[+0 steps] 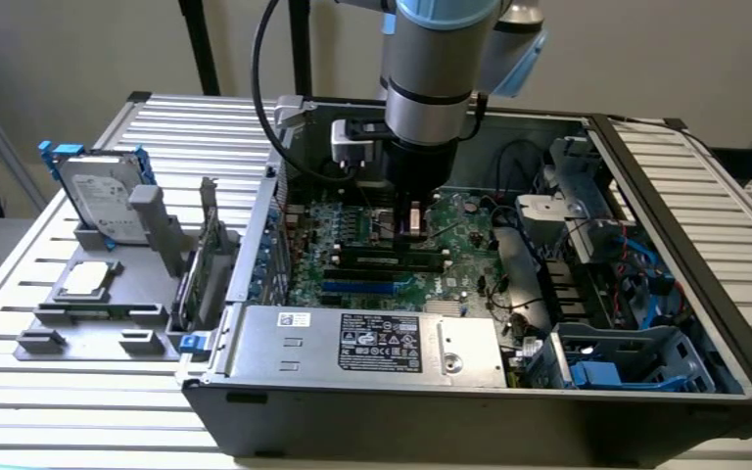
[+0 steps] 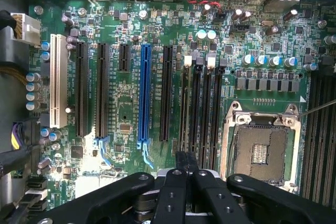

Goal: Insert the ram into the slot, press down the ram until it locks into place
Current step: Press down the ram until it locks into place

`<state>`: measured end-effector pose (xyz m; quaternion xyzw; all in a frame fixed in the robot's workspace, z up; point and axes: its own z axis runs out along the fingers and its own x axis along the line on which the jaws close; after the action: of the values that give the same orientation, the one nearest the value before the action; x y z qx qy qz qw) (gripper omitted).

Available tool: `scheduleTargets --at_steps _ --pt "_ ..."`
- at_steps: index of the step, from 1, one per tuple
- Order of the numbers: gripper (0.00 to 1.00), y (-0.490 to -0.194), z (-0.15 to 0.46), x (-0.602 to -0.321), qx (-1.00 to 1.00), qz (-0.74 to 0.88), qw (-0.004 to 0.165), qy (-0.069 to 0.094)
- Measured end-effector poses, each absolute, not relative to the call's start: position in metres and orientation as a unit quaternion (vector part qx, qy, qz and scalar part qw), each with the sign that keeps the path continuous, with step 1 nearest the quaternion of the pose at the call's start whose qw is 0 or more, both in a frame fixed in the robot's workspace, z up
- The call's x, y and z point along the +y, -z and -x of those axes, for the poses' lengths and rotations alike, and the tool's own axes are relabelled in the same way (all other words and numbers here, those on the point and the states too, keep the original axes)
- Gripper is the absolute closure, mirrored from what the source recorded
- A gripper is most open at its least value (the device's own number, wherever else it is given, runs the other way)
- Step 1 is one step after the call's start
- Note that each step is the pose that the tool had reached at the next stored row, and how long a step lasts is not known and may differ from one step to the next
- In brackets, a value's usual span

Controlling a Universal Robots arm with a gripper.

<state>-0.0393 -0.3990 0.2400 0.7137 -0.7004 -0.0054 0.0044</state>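
On the slatted table, inside the open case mid-frame, hovers with gripper fingers pressed together above the ram apparently in the slot; should probably push straight down, evenly.

Case walls and cables hem the motherboard

I'm looking at a ribbed metal counter with an open computer case sitting on it. At the exterior view's left of the case, a grey fixture lies on the counter, holding an upright hard drive and a flat processor.
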Motion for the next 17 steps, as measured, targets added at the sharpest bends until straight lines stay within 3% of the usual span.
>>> scheduleTargets --at_steps 17 --pt "0.9 -0.2349 0.043 -0.397 -0.7 -0.714 0.004 0.005"
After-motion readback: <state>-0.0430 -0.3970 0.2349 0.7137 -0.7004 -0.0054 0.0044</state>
